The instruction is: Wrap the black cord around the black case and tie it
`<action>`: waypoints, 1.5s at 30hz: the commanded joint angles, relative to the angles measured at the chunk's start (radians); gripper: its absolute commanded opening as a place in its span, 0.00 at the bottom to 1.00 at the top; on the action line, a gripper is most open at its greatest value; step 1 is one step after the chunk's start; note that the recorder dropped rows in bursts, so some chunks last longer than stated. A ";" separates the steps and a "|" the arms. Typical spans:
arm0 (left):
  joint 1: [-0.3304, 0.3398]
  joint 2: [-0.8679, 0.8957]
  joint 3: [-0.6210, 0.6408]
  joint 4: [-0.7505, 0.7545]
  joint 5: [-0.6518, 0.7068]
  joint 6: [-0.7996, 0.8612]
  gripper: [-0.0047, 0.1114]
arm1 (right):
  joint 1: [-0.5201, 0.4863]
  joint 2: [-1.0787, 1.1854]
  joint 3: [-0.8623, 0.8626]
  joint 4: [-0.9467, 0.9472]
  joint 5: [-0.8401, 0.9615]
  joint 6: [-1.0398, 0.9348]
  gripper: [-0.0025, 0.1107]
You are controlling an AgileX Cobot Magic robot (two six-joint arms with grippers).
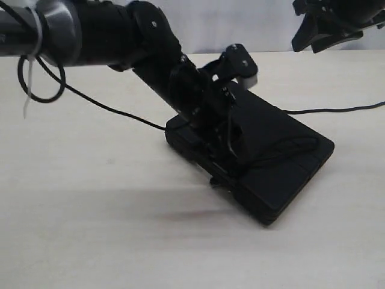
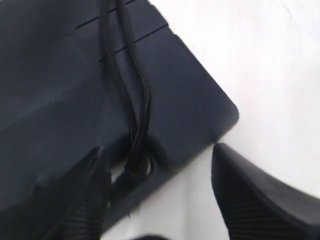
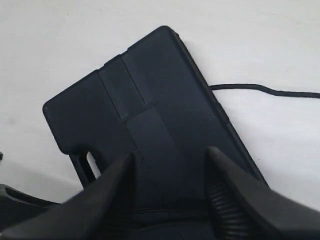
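Left fingers (image 2: 250,200): spread wide and gripping nothing, down low at the black case (image 2: 60,90), one finger to each side of its corner by the handle cutout (image 2: 117,174).
Black cord (image 2: 142,100): two strands run across the case face and dive into the cutout, right between the left fingers and closer to one of them (whether it touches that finger, I cannot tell).
Right fingers (image 3: 235,200): parted and empty, held up off the counter (image 3: 250,30). The case face shows in the gap between them.
Loose tail (image 3: 260,89): trails away over the counter from the case's long edge, well apart from both pairs of fingers.
Case: lies flat on the counter, directly under the left fingers.
Done so far: by the look of it, the cord is threaded through the cutout and laid over the case, with a slack curve of it resting on top.
Left to do: bring the tail round the case, take out the slack, tie it off. No finished knot shows anywhere.
Progress call: wrap started, tie not yet made, so roughly early to midway.
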 commanded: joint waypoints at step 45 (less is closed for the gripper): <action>-0.113 0.137 0.010 -0.070 -0.617 0.249 0.04 | -0.471 0.302 0.233 0.186 -0.569 0.091 0.39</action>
